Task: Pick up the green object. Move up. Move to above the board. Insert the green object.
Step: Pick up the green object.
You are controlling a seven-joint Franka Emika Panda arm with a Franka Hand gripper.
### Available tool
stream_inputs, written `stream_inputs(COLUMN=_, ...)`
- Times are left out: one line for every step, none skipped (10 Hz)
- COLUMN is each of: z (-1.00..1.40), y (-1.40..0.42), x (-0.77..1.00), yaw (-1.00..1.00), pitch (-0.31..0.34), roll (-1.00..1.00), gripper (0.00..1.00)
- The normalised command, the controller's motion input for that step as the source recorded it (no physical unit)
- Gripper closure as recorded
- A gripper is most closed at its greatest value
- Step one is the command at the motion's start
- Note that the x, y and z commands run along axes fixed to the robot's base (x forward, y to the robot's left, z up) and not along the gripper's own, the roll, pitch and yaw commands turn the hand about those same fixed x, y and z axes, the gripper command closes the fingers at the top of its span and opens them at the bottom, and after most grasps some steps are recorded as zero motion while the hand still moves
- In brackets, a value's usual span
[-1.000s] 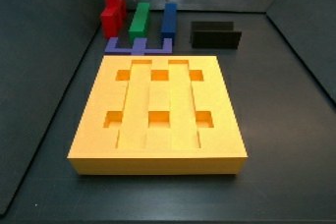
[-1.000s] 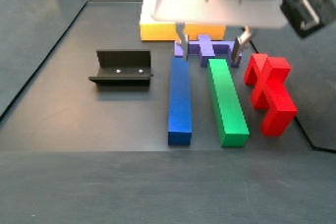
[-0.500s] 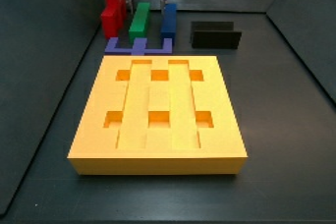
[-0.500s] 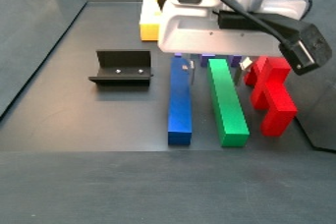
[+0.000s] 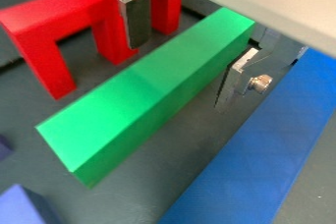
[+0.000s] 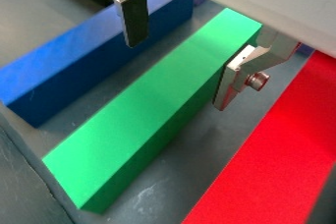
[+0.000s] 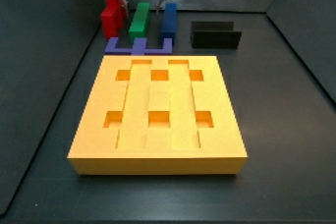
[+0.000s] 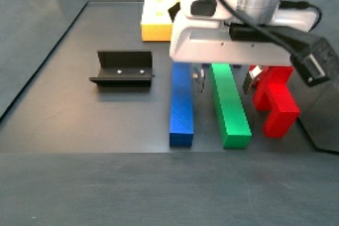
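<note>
Here: one long matte green rectangular bar (image 8: 232, 105) flat on dark floor, between one blue bar (image 8: 180, 101) and one red stepped block (image 8: 276, 98). Gripper (image 6: 184, 43) straddles green bar, jaws spread, silver plate fingers (image 6: 133, 14) clear of bar sides. One grooved yellow-orange slab (image 7: 157, 115), six square holes.

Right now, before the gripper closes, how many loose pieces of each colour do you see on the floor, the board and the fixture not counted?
Green: 1, the green object, with the gripper open around it
Blue: 1, the blue bar
Red: 1, the red stepped block
Purple: 1, the purple piece next to the board
Total: 4
</note>
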Motion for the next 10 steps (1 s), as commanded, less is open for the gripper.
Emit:
stream_inputs(z=-0.25, y=0.06, x=0.00, yaw=0.00, pitch=-0.066, roll=-0.04, gripper=0.00)
stream_inputs(z=-0.16, y=0.02, x=0.00, yaw=0.00, pitch=-0.036, roll=-0.03, gripper=0.00)
stream_inputs(z=-0.15, y=0.00, x=0.00, yaw=-0.01, pitch=-0.020, roll=-0.01, gripper=0.00)
stream_inputs(z=-0.02, y=0.01, x=0.00, yaw=0.00, pitch=-0.004, roll=-0.02, gripper=0.00)
stream_inputs(z=0.00, y=0.00, x=0.00, yaw=0.00, pitch=0.000, roll=0.00, gripper=0.00)
stream_inputs(z=0.00, y=0.00, x=0.00, yaw=0.00, pitch=0.000, roll=0.00, gripper=1.00)
stream_inputs(z=0.00, y=0.00, x=0.00, yaw=0.00, pitch=0.000, roll=0.00, gripper=1.00)
stream_inputs(z=0.00, y=0.00, x=0.00, yaw=0.00, pitch=0.000, roll=0.00, gripper=1.00)
stream_inputs(z=0.00, y=0.00, x=0.00, yaw=0.00, pitch=0.000, roll=0.00, gripper=1.00)
stream_inputs(z=0.00, y=0.00, x=0.00, yaw=0.00, pitch=0.000, roll=0.00, gripper=1.00)
